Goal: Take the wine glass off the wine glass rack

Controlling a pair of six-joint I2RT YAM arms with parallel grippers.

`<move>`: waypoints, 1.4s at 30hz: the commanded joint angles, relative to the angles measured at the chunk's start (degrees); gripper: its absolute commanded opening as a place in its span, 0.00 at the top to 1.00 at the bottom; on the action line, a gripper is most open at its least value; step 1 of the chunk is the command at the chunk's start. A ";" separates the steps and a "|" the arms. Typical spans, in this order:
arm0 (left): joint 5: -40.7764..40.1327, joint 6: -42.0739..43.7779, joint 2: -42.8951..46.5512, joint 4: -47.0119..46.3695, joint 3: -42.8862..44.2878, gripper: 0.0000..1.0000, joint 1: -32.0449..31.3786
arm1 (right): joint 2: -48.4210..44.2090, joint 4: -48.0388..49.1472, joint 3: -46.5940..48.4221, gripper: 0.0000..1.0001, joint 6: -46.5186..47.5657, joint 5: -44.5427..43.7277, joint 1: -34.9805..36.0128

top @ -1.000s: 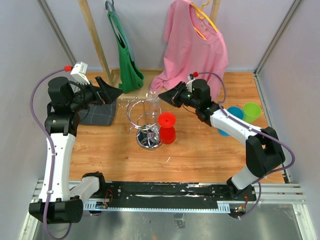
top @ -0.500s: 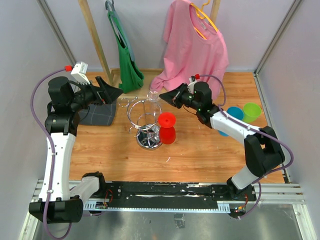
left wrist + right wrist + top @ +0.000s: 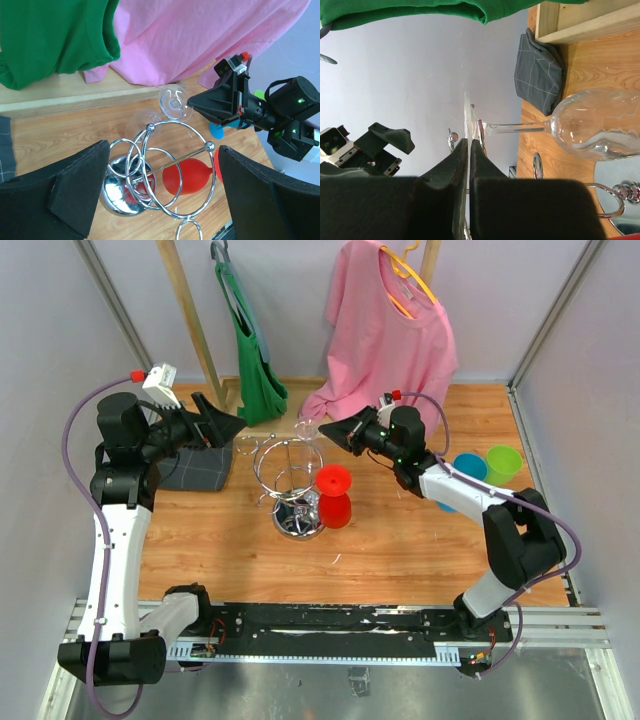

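The clear wine glass (image 3: 306, 427) hangs foot-up at the back of the chrome wine glass rack (image 3: 290, 472), which stands on its round base (image 3: 298, 523). My right gripper (image 3: 327, 429) is shut on the rim of the glass's foot (image 3: 467, 117). The stem (image 3: 520, 128) runs sideways to the bowl (image 3: 595, 125). A chrome wire of the rack (image 3: 481, 131) lies right by the foot; I cannot tell whether they touch. My left gripper (image 3: 235, 423) is open and empty, left of the rack. In the left wrist view its fingers (image 3: 75, 187) frame the rack (image 3: 167, 172), with the glass (image 3: 173, 103) behind.
A red plastic goblet (image 3: 333, 496) hangs foot-up on the right side of the rack. A folded grey cloth (image 3: 196, 466) lies at the left. Blue (image 3: 466, 470) and green (image 3: 503, 464) cups stand at the right. A green garment (image 3: 255, 350) and a pink shirt (image 3: 385, 335) hang from a wooden frame at the back.
My right wrist has shifted slightly while holding the glass's foot; the glass has barely moved. The left arm has not moved.
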State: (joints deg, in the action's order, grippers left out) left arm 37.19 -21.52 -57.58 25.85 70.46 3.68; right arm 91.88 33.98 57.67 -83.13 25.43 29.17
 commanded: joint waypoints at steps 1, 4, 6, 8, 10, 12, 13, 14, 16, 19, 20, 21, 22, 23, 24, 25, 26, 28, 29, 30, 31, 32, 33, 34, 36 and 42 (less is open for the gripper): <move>1.02 -0.30 0.01 -1.19 1.14 0.05 0.44 | 0.66 5.35 0.38 0.99 -1.54 0.54 -0.87; 1.08 -0.23 -0.03 -1.23 1.28 0.05 0.37 | 1.03 5.39 0.98 0.99 -1.56 1.00 -0.91; 1.11 -0.14 -0.07 -1.22 1.30 0.05 0.43 | 1.12 5.06 1.17 0.99 -1.23 1.47 -0.87; 1.12 -0.12 -0.07 -1.24 1.29 0.05 0.43 | 1.08 4.19 1.29 0.99 -0.79 1.86 -0.87; 1.22 -0.30 -0.14 -1.40 1.12 0.05 0.39 | 1.03 4.00 1.10 0.99 -0.76 2.03 -0.87; 1.22 -0.46 -0.16 -1.57 1.02 0.05 0.44 | 1.02 4.68 0.54 0.99 -1.21 2.01 -0.86; 1.26 -0.57 -0.14 -1.71 0.91 0.05 0.44 | 1.02 5.33 0.25 0.99 -1.50 1.81 -0.87; 1.30 -0.58 -0.16 -1.83 0.88 0.05 0.38 | 1.02 5.98 0.03 0.99 -1.91 1.62 -0.87; 1.27 -0.63 -0.16 -1.86 0.77 0.05 0.37 | 1.15 7.16 -0.14 0.99 -2.41 1.26 -0.95; 1.33 -0.64 -0.16 -1.85 0.79 0.05 0.37 | 1.42 7.63 0.55 0.99 -2.47 1.19 -1.08; 1.32 -0.63 -0.16 -1.85 0.78 0.05 0.38 | 1.54 7.83 0.74 0.99 -2.47 1.13 -1.15; 1.37 -0.65 -0.12 -1.85 0.74 0.05 0.44 | 1.64 8.08 1.00 0.99 -2.54 1.05 -1.25; 1.34 -0.59 -0.08 -1.77 0.81 0.05 0.41 | 1.76 8.16 1.09 0.99 -2.56 0.98 -1.37; 1.39 -0.58 -0.07 -1.77 0.80 0.05 0.38 | 1.81 8.40 1.27 0.99 -2.56 0.88 -1.50; 1.34 -0.45 -0.07 -1.69 0.82 0.05 0.38 | 1.89 8.47 1.38 0.99 -2.60 0.92 -1.61; 1.39 -0.44 -0.07 -1.59 0.78 0.05 0.44 | 2.04 8.66 1.57 0.99 -2.64 0.93 -1.79; 1.35 -0.44 -0.06 -1.59 0.82 0.05 0.37 | 2.20 8.92 1.74 0.99 -2.79 0.87 -1.95; 1.44 -0.43 -0.12 -1.51 0.87 0.05 0.42 | 2.70 9.61 2.20 0.99 -3.10 1.02 -2.24; 1.41 -0.51 -0.08 -1.62 0.82 0.05 0.37 | 3.02 10.13 2.37 0.99 -3.42 1.02 -2.35; 1.52 -0.52 -0.14 -1.64 0.83 0.05 0.37 | 3.42 10.80 2.59 0.99 -3.70 1.02 -2.48; 1.56 -0.53 -0.20 -1.59 0.84 0.05 0.44 | 3.74 11.45 2.76 0.99 -4.04 0.96 -2.60; 1.64 -0.50 -0.24 -1.61 0.90 0.05 0.40 | 4.01 11.93 3.10 0.99 -4.31 0.87 -2.62; 1.64 -0.51 -0.32 -1.61 0.87 0.05 0.43 | 4.35 12.28 3.36 0.99 -4.55 0.77 -2.70; 1.63 -0.58 -0.40 -1.59 0.99 0.05 0.37 | 4.63 12.59 3.79 0.99 -4.70 0.76 -2.79; 1.79 -0.54 -0.50 -1.59 1.10 0.05 0.37 | 4.88 13.01 4.30 0.99 -4.96 0.76 -2.97; 2.05 -0.73 -1.07 -1.88 1.04 0.05 0.37 | 4.83 13.68 5.04 0.99 -5.34 0.74 -4.12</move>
State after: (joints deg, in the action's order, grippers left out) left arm 37.87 -21.96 -58.22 25.76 70.46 3.68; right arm 97.10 42.19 59.96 -87.31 26.37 27.03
